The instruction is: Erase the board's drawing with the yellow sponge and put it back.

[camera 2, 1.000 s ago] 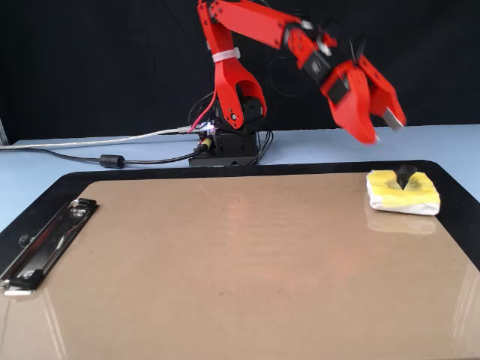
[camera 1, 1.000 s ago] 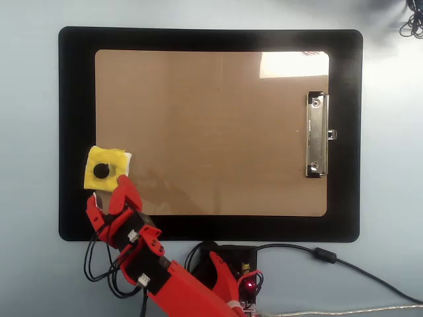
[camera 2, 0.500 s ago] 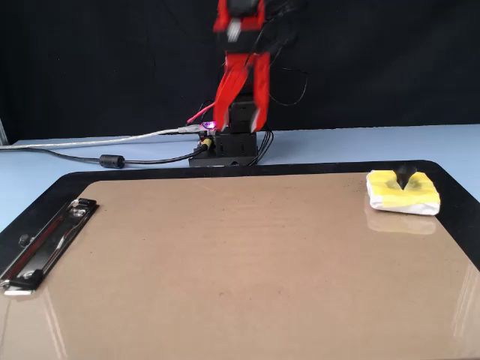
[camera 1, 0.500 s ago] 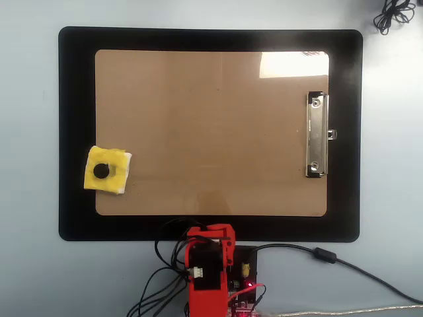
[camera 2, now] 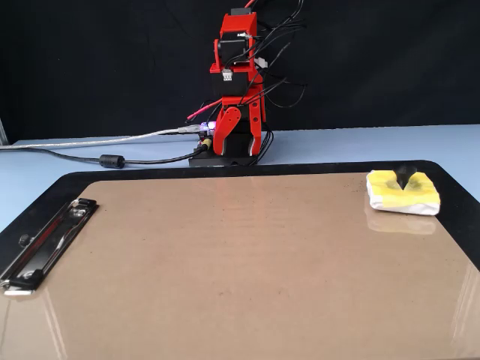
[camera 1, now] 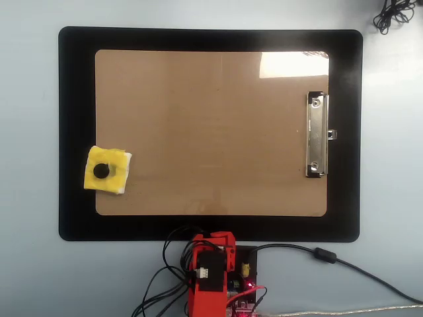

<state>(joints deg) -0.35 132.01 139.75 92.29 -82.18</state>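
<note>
The board (camera 1: 211, 132) lies on a black mat, brown and bare; the drawing is not visible on it in either view. The yellow sponge (camera 1: 116, 165) with its black knob rests on the board's lower left corner in the overhead view, at the far right (camera 2: 390, 196) in the fixed view. Nothing touches it. My red arm (camera 1: 211, 271) is folded upright over its base behind the mat, far from the sponge. The gripper (camera 2: 241, 131) hangs down against the arm, and its jaws cannot be made out.
The black mat (camera 1: 76, 132) surrounds the board. A silver clip (camera 1: 316, 135) sits on the board's right end in the overhead view, on the left (camera 2: 45, 240) in the fixed view. Cables (camera 2: 112, 160) run from the base across the blue table.
The arm has swung away from beside the sponge and folded back upright over its base. The sponge has stayed where it was.
</note>
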